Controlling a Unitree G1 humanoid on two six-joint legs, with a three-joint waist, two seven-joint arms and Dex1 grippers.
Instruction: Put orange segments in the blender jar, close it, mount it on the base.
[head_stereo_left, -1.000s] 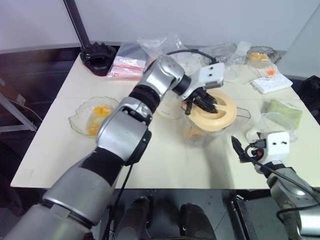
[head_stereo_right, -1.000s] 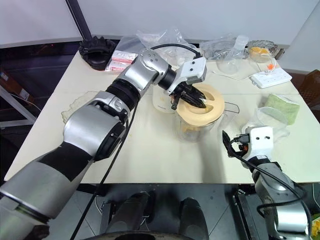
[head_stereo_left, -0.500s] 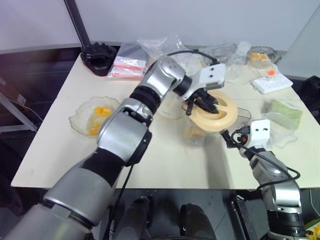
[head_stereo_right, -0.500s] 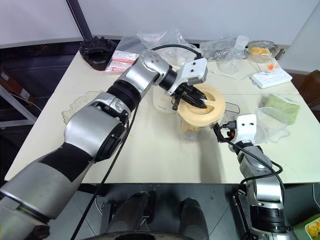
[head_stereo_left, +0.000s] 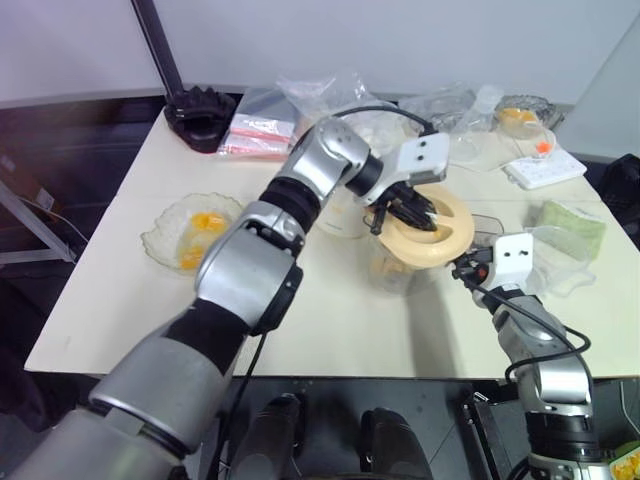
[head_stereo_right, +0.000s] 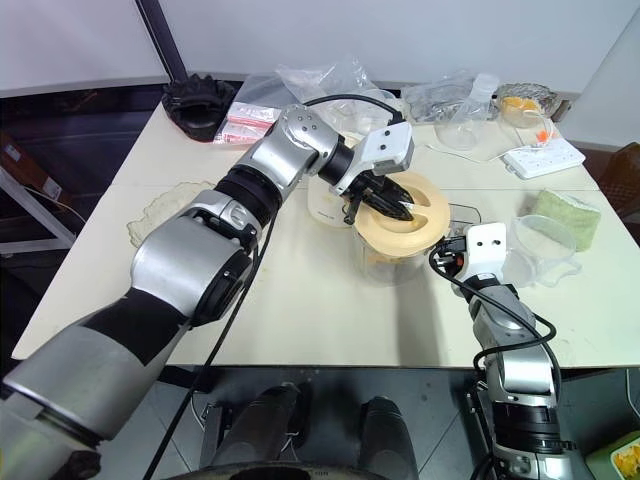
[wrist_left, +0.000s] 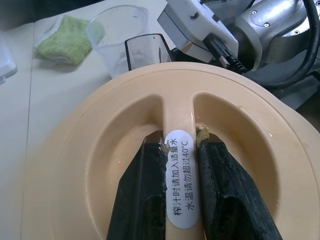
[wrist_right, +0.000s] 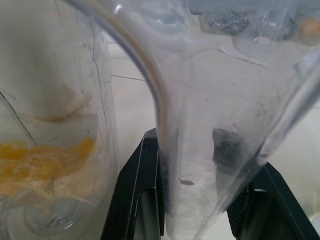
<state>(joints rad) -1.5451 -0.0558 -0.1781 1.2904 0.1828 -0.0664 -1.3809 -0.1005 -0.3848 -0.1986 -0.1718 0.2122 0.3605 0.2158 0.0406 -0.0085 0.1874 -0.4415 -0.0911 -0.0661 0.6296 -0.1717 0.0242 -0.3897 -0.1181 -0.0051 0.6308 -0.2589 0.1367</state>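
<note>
On the table's (head_stereo_left: 100, 310) left side you had a ruffled clear glass bowl (head_stereo_left: 160, 235) with several orange segments (head_stereo_left: 203, 222) lying in it, right beside your left arm. Behind it, at the far edge, sat a black ridged object (head_stereo_left: 198, 112) with a dark pole rising from it, and just beside that lay red-striped plastic bags (head_stereo_left: 255, 133).

Toward the middle, your left gripper (wrist_left: 181, 152) reached across over the blender jar (head_stereo_left: 400, 268), its two black fingers (wrist_left: 145, 200) clamped on the central ridge of the pale cream lid (head_stereo_left: 432, 226); a white label with printed characters sat on that ridge between them. The lid rested tilted on the jar's mouth. More orange pulp lay in the jar's bottom (wrist_right: 42, 157). The base (head_stereo_right: 325, 205) stood just behind the jar, mostly hidden by the left arm.

To the right, your right gripper (wrist_right: 197, 200) had its fingers closed on the jar's clear side handle (wrist_right: 195, 150), which ran between them.

Further right stood a smaller clear cup (head_stereo_right: 540, 245) and a green cloth (head_stereo_left: 572, 222), with a white power strip (head_stereo_left: 545, 168) at the far right edge.
</note>
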